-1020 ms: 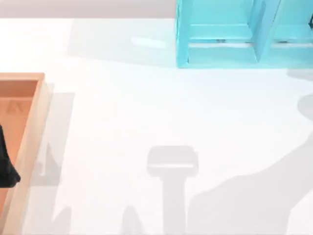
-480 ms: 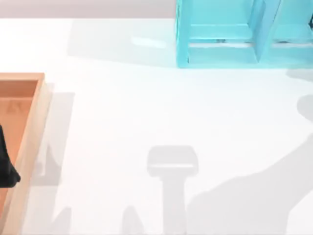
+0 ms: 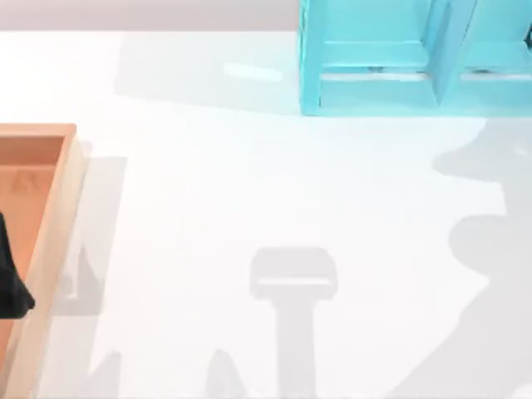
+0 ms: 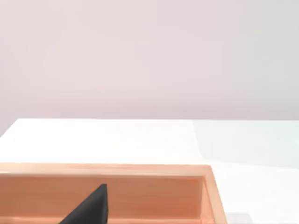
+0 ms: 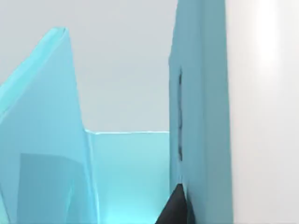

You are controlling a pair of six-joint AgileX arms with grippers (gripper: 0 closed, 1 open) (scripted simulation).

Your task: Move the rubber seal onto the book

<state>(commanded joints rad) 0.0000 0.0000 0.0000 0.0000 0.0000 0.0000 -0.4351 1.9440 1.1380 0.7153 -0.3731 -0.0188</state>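
Our left gripper (image 3: 12,295) hangs over the shallow orange wooden tray (image 3: 50,224) at the white worktop's (image 3: 249,183) left edge, our right works inside the light-blue shelf unit (image 3: 374,83), presumably seeking the unseen seal; finger opening is indeterminable.

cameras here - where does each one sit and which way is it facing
Top view: above the table, looking down; dark left gripper over the wooden tray.
Left wrist view: on the left arm, facing across the tray; dark fingertip.
Right wrist view: on the right arm, close against the light-blue shelf unit; dark fingertip.
Shared: tray; shelf.
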